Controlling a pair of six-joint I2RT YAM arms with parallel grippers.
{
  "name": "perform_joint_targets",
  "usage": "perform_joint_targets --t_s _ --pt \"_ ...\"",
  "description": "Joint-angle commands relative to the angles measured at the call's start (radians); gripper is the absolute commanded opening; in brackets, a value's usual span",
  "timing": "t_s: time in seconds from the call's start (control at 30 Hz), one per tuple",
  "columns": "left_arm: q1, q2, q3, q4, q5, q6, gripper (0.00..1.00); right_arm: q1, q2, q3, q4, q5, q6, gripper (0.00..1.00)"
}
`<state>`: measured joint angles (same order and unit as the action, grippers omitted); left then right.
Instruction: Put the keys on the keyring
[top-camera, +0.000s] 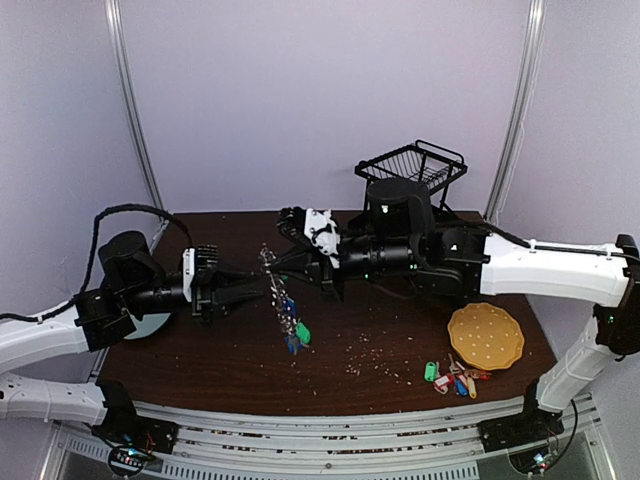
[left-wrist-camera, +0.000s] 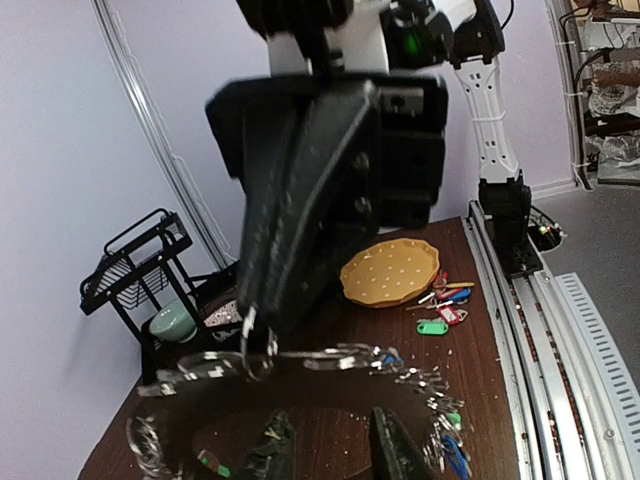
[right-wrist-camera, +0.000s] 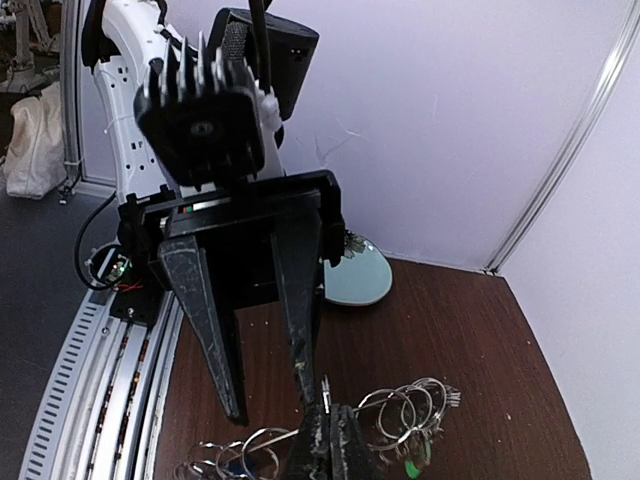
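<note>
The keyring (top-camera: 281, 292) hangs above the table between the two arms, a big silver ring strung with small loops. Green- and blue-tagged keys (top-camera: 298, 335) dangle from its lower end. My right gripper (top-camera: 272, 262) is shut on the ring's upper part; in the right wrist view its pressed-together fingers (right-wrist-camera: 329, 425) pinch the wire, with loops (right-wrist-camera: 415, 410) spreading to the side. My left gripper (top-camera: 262, 293) faces it from the left, just short of the ring. Its fingers (left-wrist-camera: 395, 450) stand apart with nothing between them, beside the keyring (left-wrist-camera: 340, 358).
A loose bunch of red, yellow, blue and green tagged keys (top-camera: 455, 382) lies at the front right beside a yellow dotted plate (top-camera: 485, 335). A black wire basket (top-camera: 412, 165) stands at the back. A pale green plate (right-wrist-camera: 358, 278) sits at the left. Crumbs dot the table.
</note>
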<state>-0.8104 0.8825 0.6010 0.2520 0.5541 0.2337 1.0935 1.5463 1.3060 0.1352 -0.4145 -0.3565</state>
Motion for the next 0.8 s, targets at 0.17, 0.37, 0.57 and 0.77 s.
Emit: perform_joint_targets --t_s 0.17,0.37,0.57,0.77 --pt "0.006 0.04 0.054 -0.027 0.009 0.008 0.28 0.043 0.01 0.209 -0.456 0.199 -0.2 0.0" --pt "0.005 0.051 0.055 0.0 0.026 -0.024 0.33 0.08 0.035 0.272 -0.51 0.281 -0.262 0.0" --pt "0.005 0.075 0.061 0.001 0.038 -0.047 0.3 0.114 0.075 0.321 -0.517 0.295 -0.279 0.0" --pt "0.004 0.082 0.06 0.009 0.051 -0.061 0.24 0.121 0.103 0.338 -0.51 0.293 -0.285 0.0"
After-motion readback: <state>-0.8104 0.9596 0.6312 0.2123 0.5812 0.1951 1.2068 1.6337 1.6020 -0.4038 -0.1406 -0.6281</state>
